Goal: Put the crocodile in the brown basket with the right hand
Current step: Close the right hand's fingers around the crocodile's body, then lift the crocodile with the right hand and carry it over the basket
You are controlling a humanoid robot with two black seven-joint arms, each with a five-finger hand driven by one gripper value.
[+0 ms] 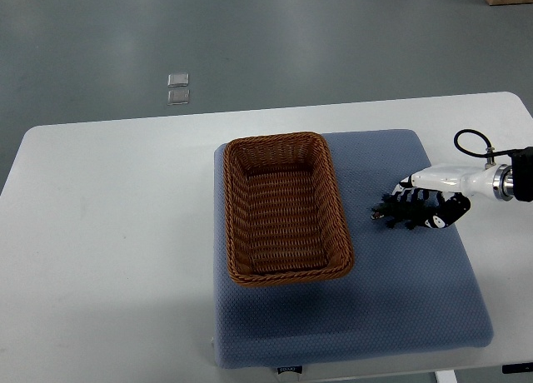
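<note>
Our right hand (429,201) covers the crocodile (389,210), though we cannot tell if it grips, and the basket (279,139) lies close to its left.

You have bright, even light from above. The white table (108,233) looks a little washed out. The basket (279,139) casts only a soft, faint shadow on the blue mat (400,300). Focus is sharp; dark detail at the right hand (433,201) merges together.

One camera is looking steeply down from the robot's side, framing the white table (108,233), the brown basket (236,208) near centre, and grey floor (291,42) beyond.
</note>
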